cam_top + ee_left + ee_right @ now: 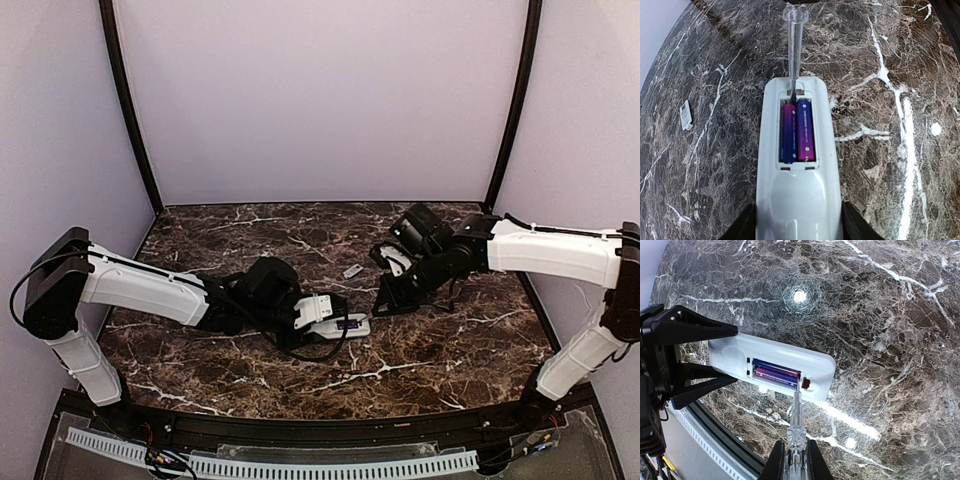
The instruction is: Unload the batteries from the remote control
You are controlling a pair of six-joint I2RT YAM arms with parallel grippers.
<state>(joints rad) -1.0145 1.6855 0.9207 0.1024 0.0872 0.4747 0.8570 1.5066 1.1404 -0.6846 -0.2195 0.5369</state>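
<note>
The remote control [799,200] is clamped back-up on the table [885,150] by the left fingers [695,329], leaving both batteries [797,131] exposed in their recess; a screwdriver [796,415], gripped by the right fingers [776,464], is placed at their end for prying.

Clear tool [796,415] tip at batteries [776,374] in remote control [815,365].

The table [250,380] is a dark brown marble slab shot through with white veins, glossy enough to throw back bright spots of light. Near its middle the remote control [345,325] sits back-up with its recess open, the batteries [804,132] side by side inside; whether it rests quite flat I cannot tell. A small pale-grey cover piece [352,270] lies apart from it, toward the back wall.
</note>
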